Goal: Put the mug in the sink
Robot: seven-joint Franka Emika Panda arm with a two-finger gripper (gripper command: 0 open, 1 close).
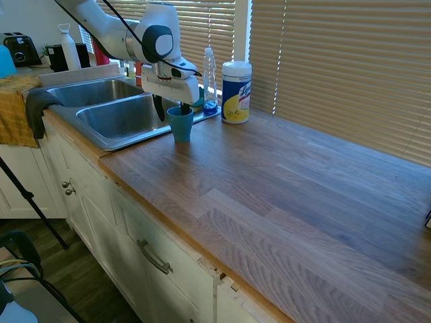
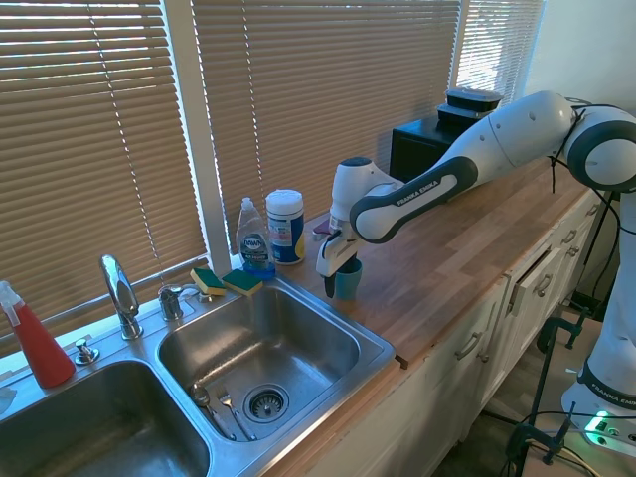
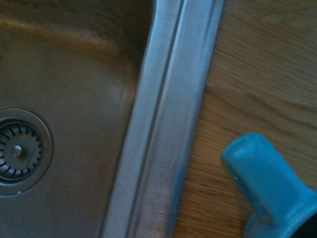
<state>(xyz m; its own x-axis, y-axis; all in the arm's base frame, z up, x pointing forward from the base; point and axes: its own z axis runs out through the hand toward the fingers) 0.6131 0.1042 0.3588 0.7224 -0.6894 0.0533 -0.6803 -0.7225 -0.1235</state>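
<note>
One mug stands upright on the wooden counter, just beside the rim of the sink, which has two basins. The gripper is lowered onto the mug with one finger inside the cup and the other outside its sink-facing wall, but whether the fingers actually press that wall cannot be told. Behind the mug are one white wipes canister, one clear bottle with blue liquid, and two sponges on the sink's back ledge. The second exterior view alone shows the curved faucet, a red spray bottle at the far basin, and utensils lying near the drain of the near basin. The first exterior view alone shows a yellow towel draped over the counter's edge beyond the sink. The wrist view gives the steel rim, the drain and a teal handle of the mug close up. The counter stretches bare and wide on the side away from the sink; the near basin lies open right next to the mug.
</note>
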